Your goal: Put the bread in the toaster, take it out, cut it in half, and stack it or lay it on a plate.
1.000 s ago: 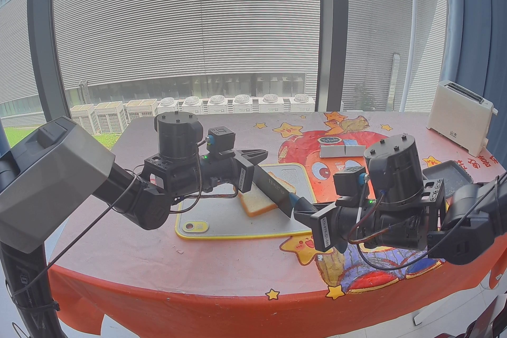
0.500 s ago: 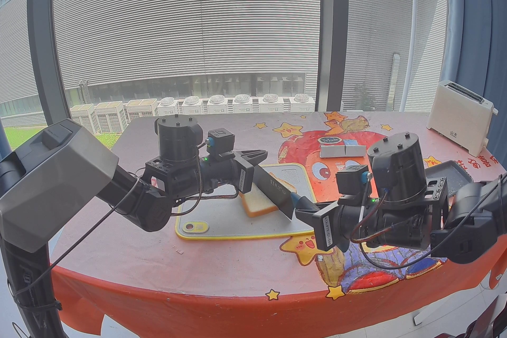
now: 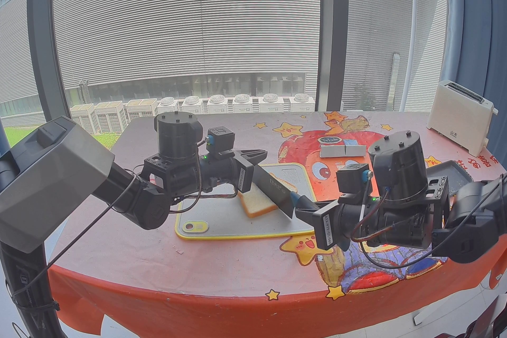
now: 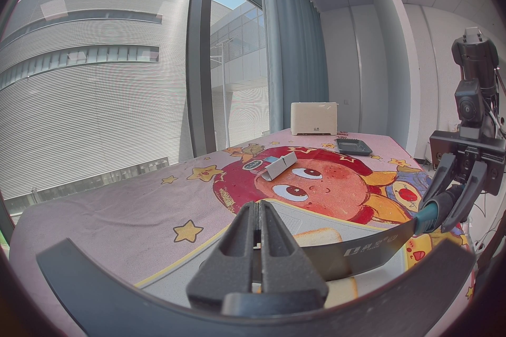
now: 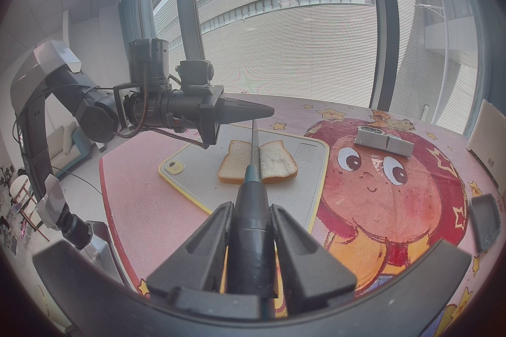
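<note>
You have the light grey plastic cutting board with a yellow rim as landmark; the pale square slice of bread with a brown crust lies flat near the board's middle, toward its right half. The dark-bladed knife with a teal-and-black handle stands edge down across the middle of the bread; you cannot tell if the slice is cut through. Your right gripper sits just off the board's near right corner, fingers clamped on the knife handle from both sides. Your left gripper comes in from the board's left side, its fingers pressed together with nothing between them; its tip hangs over the bread, just above the blade's far end, contact unclear. Cream box-shaped toaster stands well right of the board and farther back; a dark shallow rectangular tray lies between board and toaster; two small grey blocks sit just beyond the board's far right corner.
</note>
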